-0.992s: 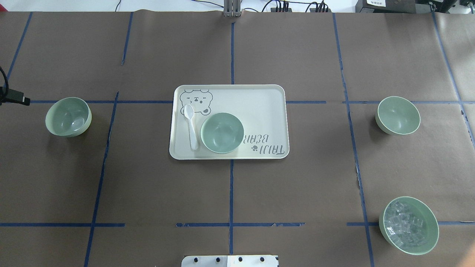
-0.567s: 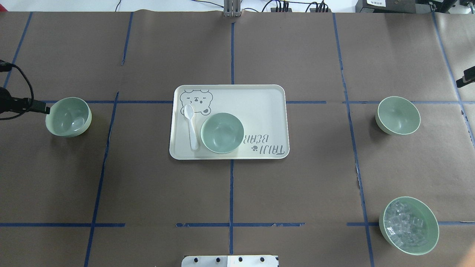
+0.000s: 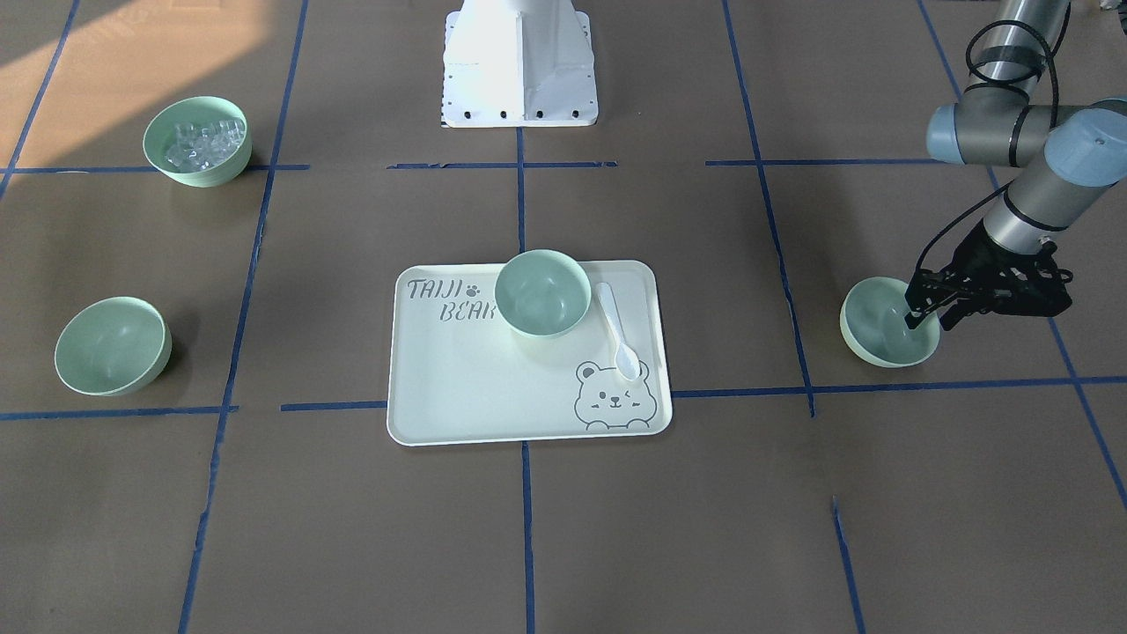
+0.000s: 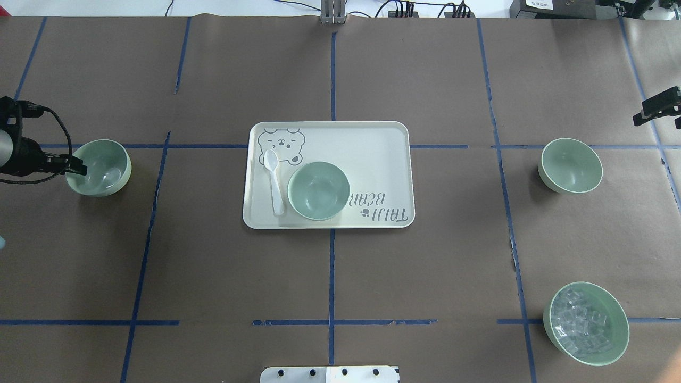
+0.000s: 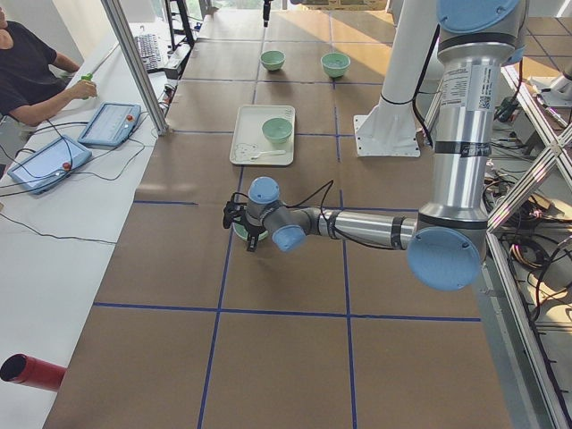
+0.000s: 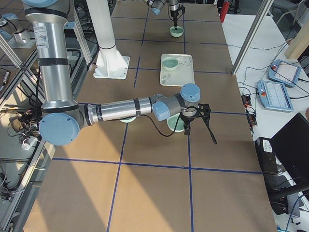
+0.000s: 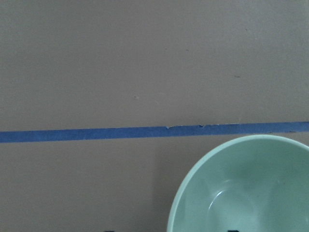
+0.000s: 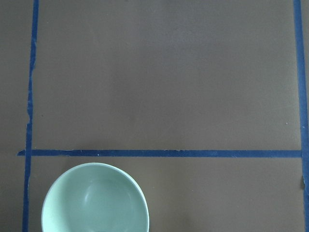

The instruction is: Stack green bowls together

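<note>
Three pale green bowls stand apart. The left bowl (image 4: pixel 101 167) fills the left wrist view's lower right (image 7: pixel 251 193). The middle bowl (image 4: pixel 318 190) sits on the bear tray (image 4: pixel 372 143). The right bowl (image 4: pixel 570 165) shows low left in the right wrist view (image 8: pixel 94 200). My left gripper (image 3: pixel 931 317) is open at the left bowl (image 3: pixel 880 330), its jaws straddling the outer rim. My right gripper (image 6: pixel 187 126) hovers above and outside the right bowl; only a dark part (image 4: pixel 657 105) of it shows overhead. It is open.
A white spoon (image 4: pixel 275 181) lies on the tray beside the middle bowl. A green bowl of clear cubes (image 4: pixel 585 323) stands near the front right. The robot base (image 3: pixel 519 62) is at the table's near edge. Blue tape lines cross the brown cover.
My left gripper has come in from the left edge and down to the left bowl's rim. A part of the right arm has entered at the right edge. No bowl has moved.
</note>
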{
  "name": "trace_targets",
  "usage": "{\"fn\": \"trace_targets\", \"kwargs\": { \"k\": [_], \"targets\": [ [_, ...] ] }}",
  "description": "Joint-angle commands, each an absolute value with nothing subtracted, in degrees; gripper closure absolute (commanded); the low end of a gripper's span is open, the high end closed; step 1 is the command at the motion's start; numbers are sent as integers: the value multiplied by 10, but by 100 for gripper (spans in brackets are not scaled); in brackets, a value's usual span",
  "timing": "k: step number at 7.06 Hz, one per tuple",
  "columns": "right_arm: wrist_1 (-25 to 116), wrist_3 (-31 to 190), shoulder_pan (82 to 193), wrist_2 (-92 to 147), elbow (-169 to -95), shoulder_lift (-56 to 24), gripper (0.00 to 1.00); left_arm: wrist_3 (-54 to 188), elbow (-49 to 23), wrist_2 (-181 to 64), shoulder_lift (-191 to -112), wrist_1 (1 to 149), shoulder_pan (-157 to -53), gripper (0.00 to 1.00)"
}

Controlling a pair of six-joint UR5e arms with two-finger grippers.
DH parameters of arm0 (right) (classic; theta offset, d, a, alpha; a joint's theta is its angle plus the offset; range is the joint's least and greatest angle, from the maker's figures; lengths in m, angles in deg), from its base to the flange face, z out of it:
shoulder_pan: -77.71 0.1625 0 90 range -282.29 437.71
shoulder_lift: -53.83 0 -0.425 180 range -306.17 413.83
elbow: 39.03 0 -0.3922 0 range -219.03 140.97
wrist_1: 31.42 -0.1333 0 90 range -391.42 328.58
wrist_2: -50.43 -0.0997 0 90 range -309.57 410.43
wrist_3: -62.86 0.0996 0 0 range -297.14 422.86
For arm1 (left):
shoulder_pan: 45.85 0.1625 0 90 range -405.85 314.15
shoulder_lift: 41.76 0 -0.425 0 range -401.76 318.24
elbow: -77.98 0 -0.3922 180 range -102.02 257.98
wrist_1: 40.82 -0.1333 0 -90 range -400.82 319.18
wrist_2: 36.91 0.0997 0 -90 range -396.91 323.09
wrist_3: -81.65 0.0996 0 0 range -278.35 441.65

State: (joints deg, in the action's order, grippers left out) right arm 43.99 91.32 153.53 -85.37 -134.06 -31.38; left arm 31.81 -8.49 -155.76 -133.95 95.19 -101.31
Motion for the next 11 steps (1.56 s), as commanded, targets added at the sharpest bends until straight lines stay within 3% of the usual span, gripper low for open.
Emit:
{"fn": "trace_targets", "kwargs": {
  "k": [1,4,7,11],
  "targets": [
    [440,917,1533,-854,-1341,-313,0,317,-85,-1556,-1337,958,-1013,100],
    [439,917,1512,-851,-1329,-313,0,315,-133,-1623,-1331,948,-1030,100],
    [438,939,1465,-798,-1325,-301,0,252,-214,-1646,-1367,834,-1061,100],
    [212,1055,1407,-756,-1221,-313,0,202,-232,-1644,-1441,756,-1060,100]
  ]
}}
